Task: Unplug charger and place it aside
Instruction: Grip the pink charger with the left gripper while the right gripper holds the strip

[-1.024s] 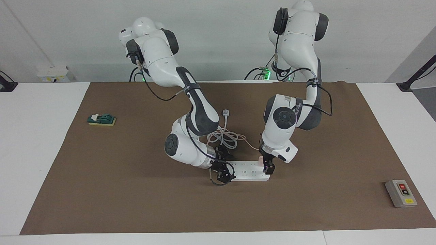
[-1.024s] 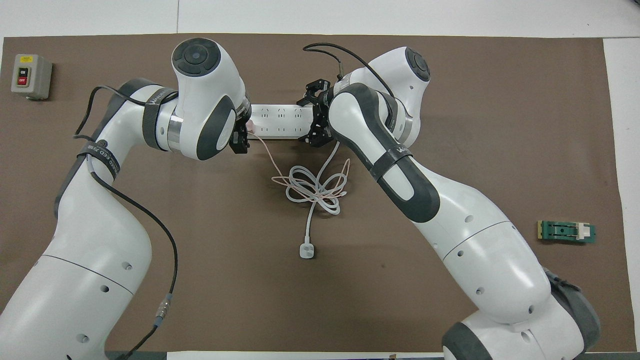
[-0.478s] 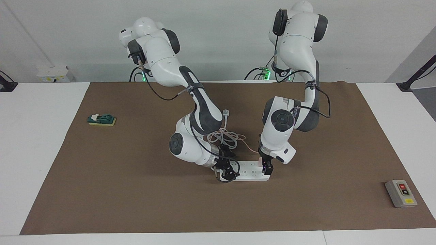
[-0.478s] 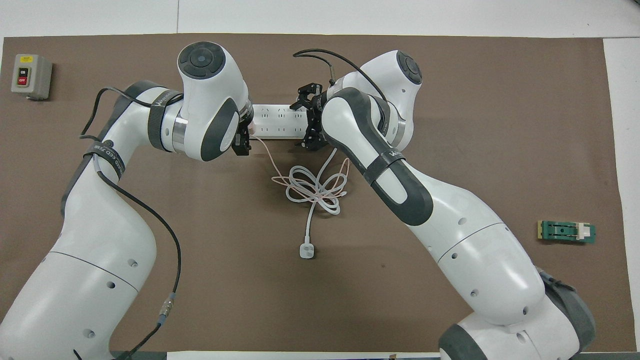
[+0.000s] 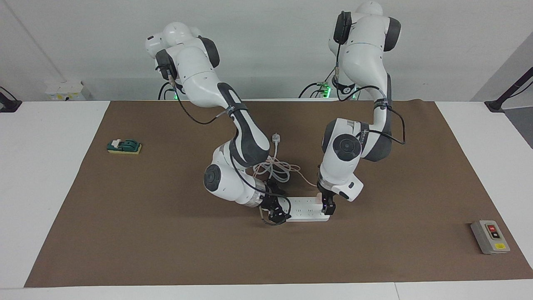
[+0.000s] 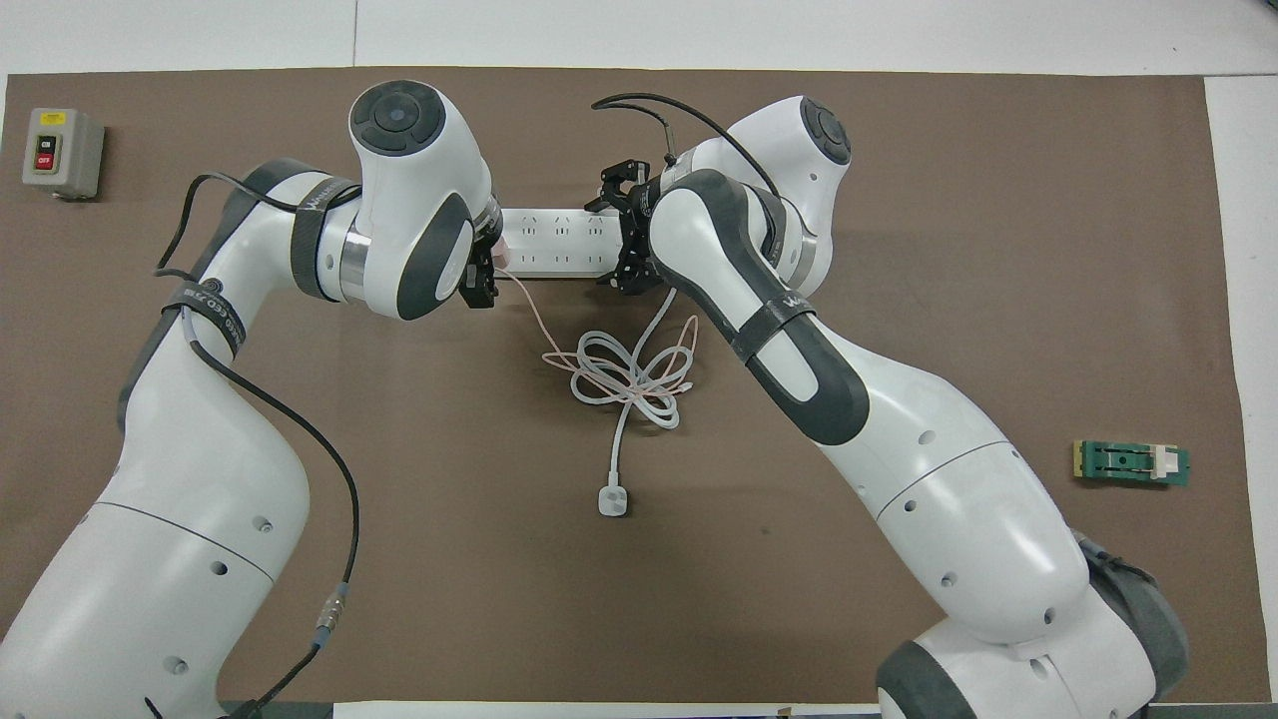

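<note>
The charger (image 5: pixel 318 196) sits plugged into the power strip (image 5: pixel 306 209) at the strip's end toward the left arm, its thin pink cable (image 6: pixel 527 305) trailing toward the robots into a loose tangle with a white cord (image 6: pixel 624 384). The left end effector (image 5: pixel 326 205) stands over that end of the strip, fingers spread either side of the pink cube, not visibly clamped on it. The right end effector (image 5: pixel 275 210) is down at the strip's other end; its fingers are spread wide, and it looks placed to hold the strip to the worktop (image 5: pixel 166 233).

The step in hand appears to be gripping the charger. To do it well, the left fingers should close squarely on the cube's sides, low enough for a firm hold, then pull straight up along the prongs while the strip stays pinned. A slanted pull would likely lift or drag the strip, and the pink cable should be kept slack and clear of the white cord
</note>
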`<state>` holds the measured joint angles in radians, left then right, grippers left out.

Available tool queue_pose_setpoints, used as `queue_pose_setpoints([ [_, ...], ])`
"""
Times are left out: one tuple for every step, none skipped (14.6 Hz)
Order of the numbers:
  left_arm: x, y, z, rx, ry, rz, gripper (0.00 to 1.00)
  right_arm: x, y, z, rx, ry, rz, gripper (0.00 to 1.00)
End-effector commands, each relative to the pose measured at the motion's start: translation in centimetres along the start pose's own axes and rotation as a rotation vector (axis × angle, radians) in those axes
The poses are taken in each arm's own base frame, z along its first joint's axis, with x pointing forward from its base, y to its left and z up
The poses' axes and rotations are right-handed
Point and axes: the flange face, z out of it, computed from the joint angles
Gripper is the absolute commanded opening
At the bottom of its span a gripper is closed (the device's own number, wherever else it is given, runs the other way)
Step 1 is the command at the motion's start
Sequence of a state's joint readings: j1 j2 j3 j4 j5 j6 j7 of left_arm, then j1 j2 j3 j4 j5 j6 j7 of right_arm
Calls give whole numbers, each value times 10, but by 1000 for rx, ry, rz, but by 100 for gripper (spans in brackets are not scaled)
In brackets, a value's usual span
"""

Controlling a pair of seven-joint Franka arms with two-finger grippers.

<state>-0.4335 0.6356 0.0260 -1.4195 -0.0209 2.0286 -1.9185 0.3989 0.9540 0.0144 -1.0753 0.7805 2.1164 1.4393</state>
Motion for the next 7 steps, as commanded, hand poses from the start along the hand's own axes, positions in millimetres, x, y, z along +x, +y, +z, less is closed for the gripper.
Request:
queue_pose_setpoints([
  [3, 1, -6, -20, 14, 14, 100, 10, -6, 5, -4, 4, -25, 100],
  [3, 1, -6, -18, 13, 13, 100, 9, -6, 5, 0, 6, -28, 100],
  [1, 0, -6, -17, 14, 16, 100, 10, -6, 5, 6, 10, -35, 100],
  [3, -1, -6, -5, 18, 13, 100, 11, -6, 7, 5, 17, -40, 100],
  [6, -2, -7, 13, 25, 8, 100, 11, -4, 11, 1, 24, -47, 100],
  [5, -1, -13, 15, 25, 10, 100, 11, -3, 14, -4, 33, -57, 100],
  [5, 1, -16, 13, 26, 12, 100, 11, -2, 14, -5, 33, -57, 98],
])
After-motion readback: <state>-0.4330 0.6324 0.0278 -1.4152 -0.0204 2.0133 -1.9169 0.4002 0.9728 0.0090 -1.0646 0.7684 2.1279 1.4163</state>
